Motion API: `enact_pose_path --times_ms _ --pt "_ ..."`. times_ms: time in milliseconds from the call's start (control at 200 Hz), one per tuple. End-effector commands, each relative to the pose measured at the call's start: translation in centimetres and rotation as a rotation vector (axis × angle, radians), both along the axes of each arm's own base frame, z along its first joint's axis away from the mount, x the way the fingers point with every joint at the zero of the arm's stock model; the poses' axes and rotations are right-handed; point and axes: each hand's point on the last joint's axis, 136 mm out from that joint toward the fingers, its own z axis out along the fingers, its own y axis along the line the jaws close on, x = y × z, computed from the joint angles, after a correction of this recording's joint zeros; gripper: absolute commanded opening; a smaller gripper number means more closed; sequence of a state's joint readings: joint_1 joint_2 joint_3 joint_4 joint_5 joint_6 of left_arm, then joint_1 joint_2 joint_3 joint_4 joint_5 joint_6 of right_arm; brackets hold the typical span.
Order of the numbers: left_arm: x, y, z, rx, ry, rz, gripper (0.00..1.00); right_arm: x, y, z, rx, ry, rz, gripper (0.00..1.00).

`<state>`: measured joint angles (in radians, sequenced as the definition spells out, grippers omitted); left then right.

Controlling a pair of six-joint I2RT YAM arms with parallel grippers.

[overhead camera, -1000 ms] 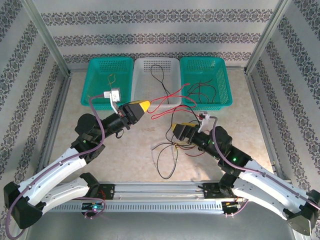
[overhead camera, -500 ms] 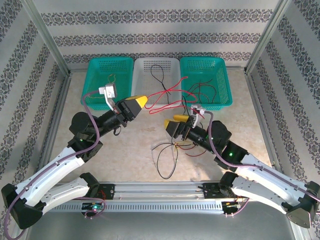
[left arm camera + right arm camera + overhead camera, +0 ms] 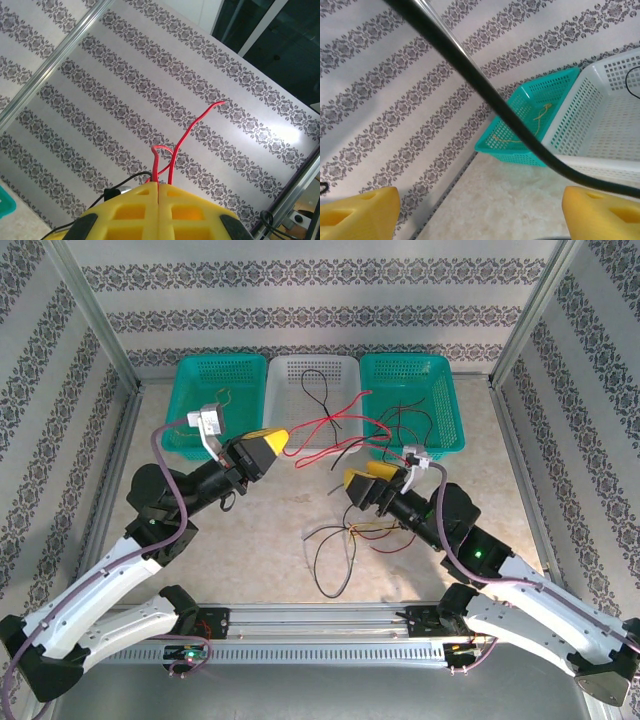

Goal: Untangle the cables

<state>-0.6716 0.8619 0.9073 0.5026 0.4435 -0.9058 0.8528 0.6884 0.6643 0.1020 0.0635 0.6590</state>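
The red cable (image 3: 322, 426) is hanging off the left gripper (image 3: 277, 441), which is pinching it tight, above the white basket (image 3: 290, 375) at the table's far edge. The other cables (image 3: 340, 538) are lying tangled mid-table, with the right gripper (image 3: 367, 477) hovering above them, spread wide.

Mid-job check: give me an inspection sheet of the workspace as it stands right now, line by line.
Surface: pale stone-look table, with loose wires lying on it.
Job's things: red cable runs from the left tool across the front of the white basket; black tangle on the table; black strand in the white basket; yellowish strand in the left teal basket; mixed strands in the right teal basket.
Clutter: nothing seen.
Tools: left tool shut on the red cable; right tool open, holding nothing.
Cables: purple leads run along both arms.
Surroundings: patterned walls, metal frame posts.
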Motion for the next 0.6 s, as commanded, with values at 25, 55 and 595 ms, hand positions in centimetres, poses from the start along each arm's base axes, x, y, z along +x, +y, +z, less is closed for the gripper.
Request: enact_pose_path --times_ms 25,55,595 --pt "-0.7 0.9 1.8 0.005 -0.066 0.025 0.00 -0.1 -0.7 0.7 -0.044 -0.011 -0.016 0.83" --pt "-0.7 1.0 1.9 0.008 -0.071 0.028 0.00 -0.3 -0.8 0.7 -0.049 -0.010 -0.013 0.83" --pt "-0.9 0.9 1.7 0.023 -0.076 0.021 0.00 -0.3 -0.5 1.5 -0.110 -0.080 0.016 0.84"
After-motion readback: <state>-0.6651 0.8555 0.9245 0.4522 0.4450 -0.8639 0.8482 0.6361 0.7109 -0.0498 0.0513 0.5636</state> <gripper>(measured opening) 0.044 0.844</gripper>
